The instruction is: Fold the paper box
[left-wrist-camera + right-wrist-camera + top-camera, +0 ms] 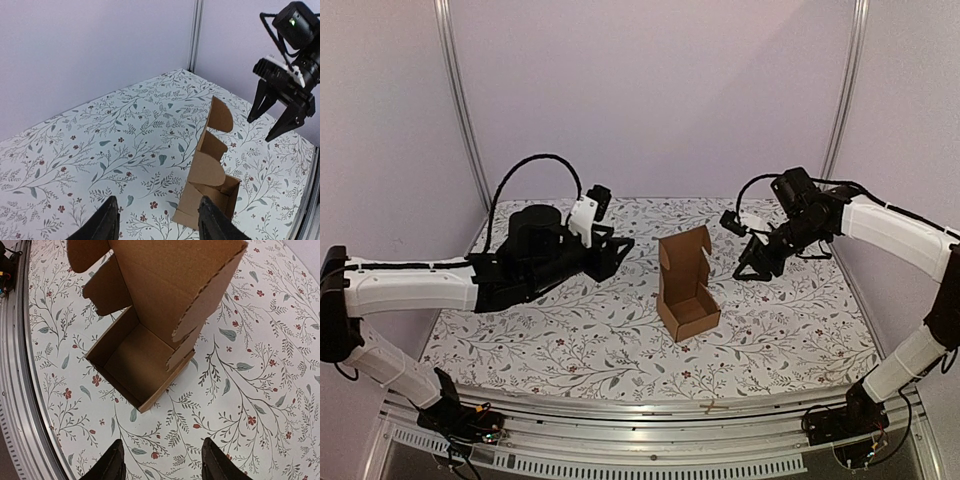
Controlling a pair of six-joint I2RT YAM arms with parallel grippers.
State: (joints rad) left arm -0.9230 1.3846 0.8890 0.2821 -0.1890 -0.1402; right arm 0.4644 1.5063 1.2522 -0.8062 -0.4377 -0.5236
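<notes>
The paper box stands mid-table as a small brown carton, its lid flap upright at the back and its top open. My left gripper hovers to the box's left, open and holding nothing; in the left wrist view the paper box sits just ahead of the right finger. My right gripper hangs to the box's right, above the cloth, open with nothing between its fingers. The right wrist view looks down into the box's bare interior, ahead of the fingertips.
A floral tablecloth covers the table. Pale walls and two metal posts close the back. A metal rail runs along the near edge between the arm bases. The right arm's gripper shows in the left wrist view.
</notes>
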